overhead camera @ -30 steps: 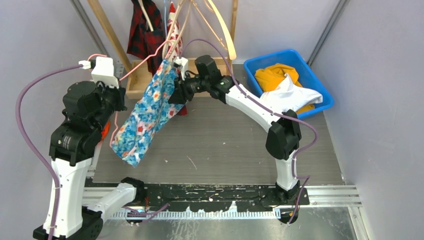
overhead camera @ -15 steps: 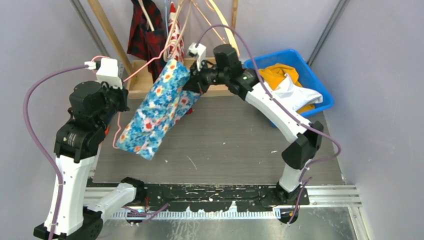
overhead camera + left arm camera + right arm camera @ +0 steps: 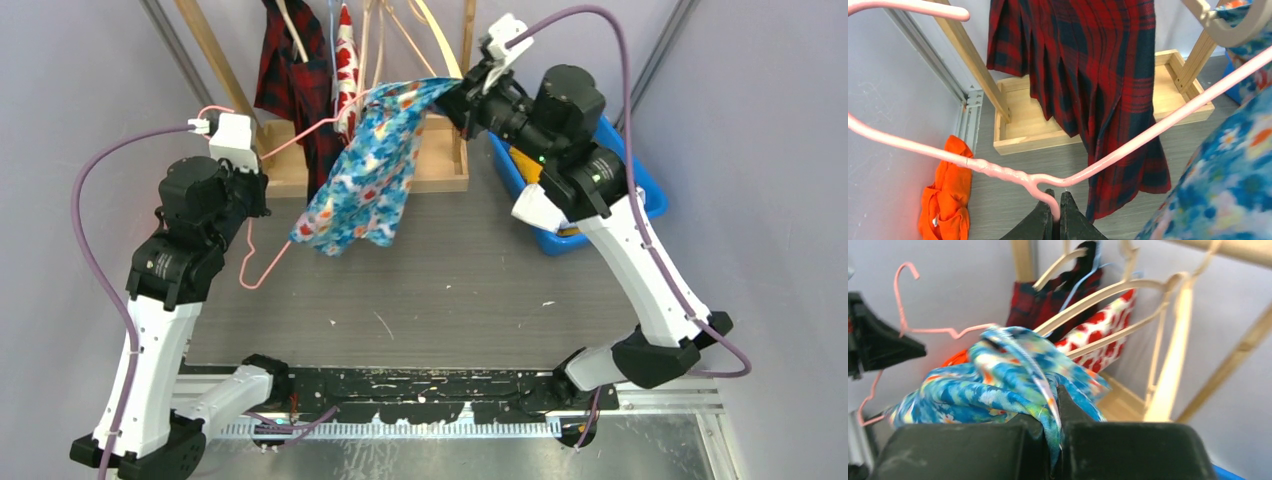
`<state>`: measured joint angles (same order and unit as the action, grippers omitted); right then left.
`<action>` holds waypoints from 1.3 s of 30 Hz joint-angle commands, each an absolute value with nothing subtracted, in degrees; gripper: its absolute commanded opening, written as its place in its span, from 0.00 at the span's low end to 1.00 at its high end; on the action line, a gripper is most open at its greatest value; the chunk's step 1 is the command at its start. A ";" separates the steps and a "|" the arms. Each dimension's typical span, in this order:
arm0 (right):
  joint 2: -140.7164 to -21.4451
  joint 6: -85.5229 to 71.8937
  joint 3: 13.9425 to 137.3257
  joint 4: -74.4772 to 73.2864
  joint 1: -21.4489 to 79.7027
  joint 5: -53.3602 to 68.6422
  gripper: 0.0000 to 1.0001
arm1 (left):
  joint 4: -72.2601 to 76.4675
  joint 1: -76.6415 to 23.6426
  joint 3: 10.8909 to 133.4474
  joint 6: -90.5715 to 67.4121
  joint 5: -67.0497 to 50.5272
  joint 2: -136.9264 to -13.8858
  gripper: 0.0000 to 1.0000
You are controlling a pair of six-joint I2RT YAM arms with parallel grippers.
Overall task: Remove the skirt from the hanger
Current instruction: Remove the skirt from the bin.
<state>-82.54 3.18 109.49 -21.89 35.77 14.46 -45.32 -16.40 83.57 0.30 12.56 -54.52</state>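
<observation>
The skirt point(image 3: 365, 185), blue with a flower print, stretches from the pink wire hanger point(image 3: 300, 135) up and right to my right gripper point(image 3: 455, 95). That gripper point(image 3: 1055, 430) is shut on a bunched edge of the skirt point(image 3: 998, 385). My left gripper point(image 3: 255, 190) is at the left, shut on the hanger's neck. In the left wrist view its tips point(image 3: 1055, 200) pinch the pink stem, and one hanger arm point(image 3: 1148, 130) runs up and right into the skirt point(image 3: 1228, 185). I cannot tell whether the fabric still hangs on that arm. The hanger's lower loop point(image 3: 250, 275) is bare.
A wooden rack point(image 3: 430, 170) at the back holds a red plaid garment point(image 3: 290, 70), a red-and-white one point(image 3: 345, 50) and bare wooden hangers point(image 3: 440, 40). A blue bin point(image 3: 650, 190) sits at the right, behind my right arm. An orange cloth point(image 3: 945, 200) lies by the left wall.
My right gripper shut on the skirt's top edge, then swung up and to the right, dragging the skirt along the hanger. The hanger's lower loop came free of fabric. My left arm barely shifted.
</observation>
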 commanded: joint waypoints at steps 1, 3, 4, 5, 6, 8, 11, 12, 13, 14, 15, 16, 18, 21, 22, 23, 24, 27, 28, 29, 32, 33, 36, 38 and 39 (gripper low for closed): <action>-76.70 4.23 109.26 -8.92 33.70 1.74 0.01 | -40.49 -16.34 83.30 0.16 13.14 -53.92 0.00; -74.97 4.12 108.79 -4.28 33.21 -0.10 0.01 | -40.07 -16.27 82.95 0.03 12.63 -53.94 0.00; -74.32 3.98 108.73 -1.96 32.91 -1.07 0.01 | -39.84 -16.28 82.65 0.00 12.51 -53.87 0.00; -73.82 3.91 108.83 0.11 32.71 -1.87 0.01 | -39.66 -16.31 82.49 0.00 12.46 -53.79 0.00; -73.47 3.99 109.17 1.69 32.50 -2.94 0.01 | -39.38 -16.26 82.15 0.00 12.40 -53.70 0.00; -72.92 5.58 110.05 3.83 32.35 -5.27 0.01 | -39.14 -16.33 81.84 0.07 12.39 -53.36 0.00; -74.05 11.95 114.00 1.76 32.16 -11.47 0.01 | -39.16 -16.27 81.69 0.50 12.89 -52.92 0.00; -74.76 14.22 115.17 1.09 32.11 -13.98 0.01 | -39.30 -16.33 81.83 0.74 13.10 -52.74 0.00; -75.33 16.11 116.15 0.95 31.99 -16.35 0.01 | -39.49 -16.31 82.13 0.94 13.40 -52.60 0.00; -75.81 18.02 116.60 1.37 31.88 -18.62 0.01 | -39.64 -16.31 82.50 1.16 13.68 -52.45 0.00; -76.15 19.81 116.92 2.23 31.66 -20.58 0.01 | -39.78 -16.30 82.79 1.29 13.83 -52.36 0.00; -76.74 21.47 117.45 3.02 31.46 -22.24 0.01 | -39.81 -16.26 83.13 1.39 13.88 -52.28 0.00; -78.59 23.20 120.19 2.88 30.50 -25.17 0.01 | -39.99 -16.29 83.61 1.49 13.80 -51.99 0.00; -81.75 25.47 123.86 1.94 27.06 -28.36 0.01 | -40.14 -16.31 84.05 1.79 13.67 -51.46 0.00; -83.08 25.35 124.59 1.68 25.27 -28.35 0.01 | -40.23 -16.27 84.29 1.96 13.84 -51.27 0.00; -84.17 24.40 125.27 1.25 23.23 -28.20 0.01 | -40.44 -16.28 84.55 2.14 14.00 -51.10 0.00; -85.25 22.81 126.23 0.56 20.79 -27.93 0.01 | -40.58 -16.32 85.01 2.30 14.29 -50.80 0.00; -88.64 13.75 128.74 -2.02 11.78 -25.05 0.01 | -40.85 -16.38 85.87 3.01 15.01 -50.23 0.00; -89.59 11.14 128.90 -2.21 9.20 -24.51 0.01 | -40.99 -16.39 86.07 3.19 15.17 -50.02 0.00; -90.39 9.09 129.01 -2.46 7.05 -23.85 0.01 | -41.03 -16.40 86.18 3.24 15.31 -49.88 0.00; -93.67 4.27 127.69 -3.68 0.68 -22.07 0.01 | -41.20 -16.36 85.79 3.83 16.32 -49.54 0.00; -94.03 2.95 126.64 -4.02 0.07 -21.44 0.01 | -41.14 -16.40 85.71 3.94 16.52 -49.54 0.00; -94.76 -0.20 122.84 -4.95 -0.61 -19.20 0.01 | -41.08 -16.41 86.22 4.17 16.71 -50.10 0.00; -95.47 -2.14 120.99 -4.90 -0.63 -17.42 0.01 | -41.17 -16.40 86.75 4.53 16.98 -50.67 0.00; -96.00 -2.82 120.60 -4.92 -0.62 -16.06 0.01 | -41.21 -16.39 86.97 4.75 17.04 -50.95 0.00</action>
